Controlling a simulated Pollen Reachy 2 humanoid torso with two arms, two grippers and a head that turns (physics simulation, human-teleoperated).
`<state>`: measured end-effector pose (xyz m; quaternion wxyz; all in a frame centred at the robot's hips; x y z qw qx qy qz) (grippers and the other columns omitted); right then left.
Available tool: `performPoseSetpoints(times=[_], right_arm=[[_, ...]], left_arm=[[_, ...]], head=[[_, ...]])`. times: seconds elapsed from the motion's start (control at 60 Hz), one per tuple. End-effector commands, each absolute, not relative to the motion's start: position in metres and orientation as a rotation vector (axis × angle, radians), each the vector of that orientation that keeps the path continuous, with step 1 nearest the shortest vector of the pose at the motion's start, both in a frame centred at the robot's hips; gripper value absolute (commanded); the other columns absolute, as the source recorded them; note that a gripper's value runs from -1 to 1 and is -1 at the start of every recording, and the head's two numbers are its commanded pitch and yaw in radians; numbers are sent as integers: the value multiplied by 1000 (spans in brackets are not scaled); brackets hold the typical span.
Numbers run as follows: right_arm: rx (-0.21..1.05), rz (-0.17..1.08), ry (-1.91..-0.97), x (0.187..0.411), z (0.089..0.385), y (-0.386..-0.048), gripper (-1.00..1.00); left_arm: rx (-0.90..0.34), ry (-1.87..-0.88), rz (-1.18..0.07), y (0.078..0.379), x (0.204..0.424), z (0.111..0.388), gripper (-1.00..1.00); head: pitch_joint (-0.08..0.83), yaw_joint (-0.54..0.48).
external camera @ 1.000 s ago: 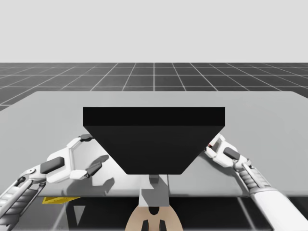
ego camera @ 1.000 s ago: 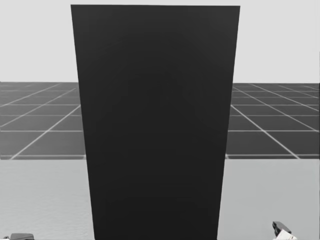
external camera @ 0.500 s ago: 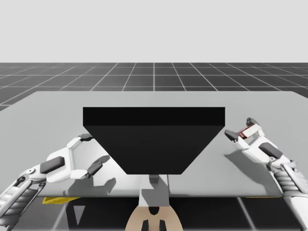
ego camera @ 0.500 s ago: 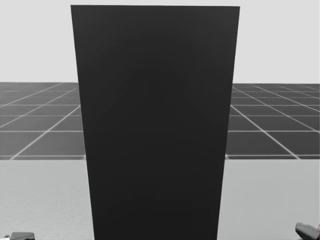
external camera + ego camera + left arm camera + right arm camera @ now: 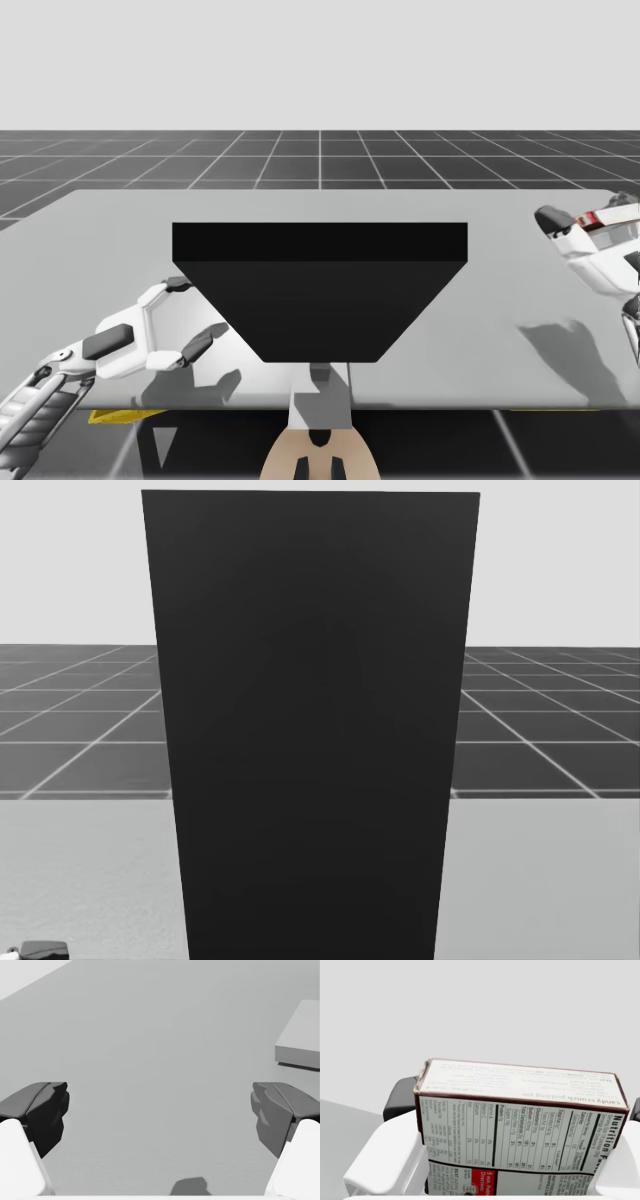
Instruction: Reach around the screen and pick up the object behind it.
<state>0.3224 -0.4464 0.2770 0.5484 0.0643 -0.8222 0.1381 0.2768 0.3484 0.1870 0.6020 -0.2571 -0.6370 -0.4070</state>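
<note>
**A:** What sits at the left?

**B:** The left tool [image 5: 195, 314] is low over the grey bench [image 5: 90, 230], just beside the near left edge of the screen. Its fingers [image 5: 42, 1110] are spread wide, with bare bench between them. Ahead of it, off its right finger, a flat pale grey block [image 5: 301, 1037] lies on the bench.

**A:** And the middle?

**B:** The black screen [image 5: 320, 290] stands upright in the middle of the bench. From the head view it is a tall dark panel that hides whatever is behind it.

**A:** Where is the thing to be picked up?

**B:** At the far right, in the right tool [image 5: 588, 215], well apart from the screen. That tool is raised off the bench, and its shadow [image 5: 560, 340] falls on the surface nearer to me. It pinches a white and brown box [image 5: 520, 1125] from two sides, with one white finger [image 5: 385, 1160] against one narrow side and the other finger against the opposite one. A printed white face of the box is turned toward the wrist camera, with a red patch at its near end. The box touches only the tool.
</note>
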Motion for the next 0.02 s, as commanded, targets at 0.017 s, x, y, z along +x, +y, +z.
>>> performPoseSetpoints(times=[0.017], right_arm=[[33, 277, -2069, 321, 334, -454, 1000]], left_arm=[[-592, -1477, -942, 348, 278, 188, -1000]], head=[[134, -16]])
